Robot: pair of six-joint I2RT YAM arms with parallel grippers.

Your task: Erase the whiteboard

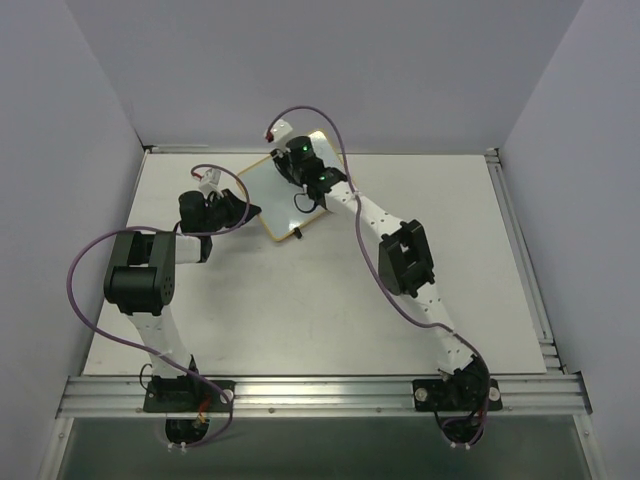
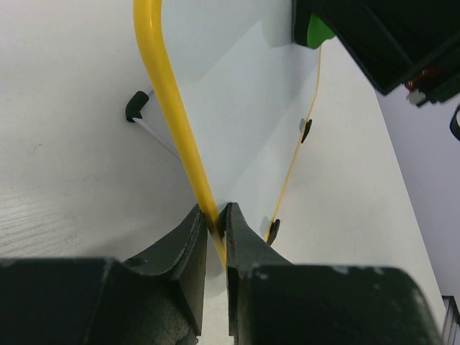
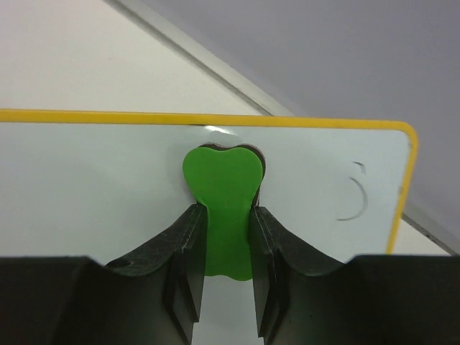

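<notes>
The whiteboard [image 1: 272, 200], glossy white with a thin yellow frame, lies tilted at the back middle of the table. My left gripper [image 1: 247, 208] is shut on its left frame edge; the left wrist view shows the yellow frame [image 2: 169, 93] pinched between the jaws [image 2: 215, 219]. My right gripper [image 1: 298, 165] is over the board's far part, shut on the green eraser [image 3: 223, 183], which is pressed on the white surface [image 3: 93, 187] just below the far frame edge. A thin dark curved mark [image 3: 354, 198] shows near the board's right corner. The eraser also shows in the left wrist view [image 2: 317, 33].
Small black feet [image 2: 305, 129] stick out from the board's edge, and a black-tipped stand leg [image 2: 135, 106] rests on the white table [image 1: 300, 310]. Grey walls close the back and sides. A metal rail [image 1: 320, 392] runs along the near edge.
</notes>
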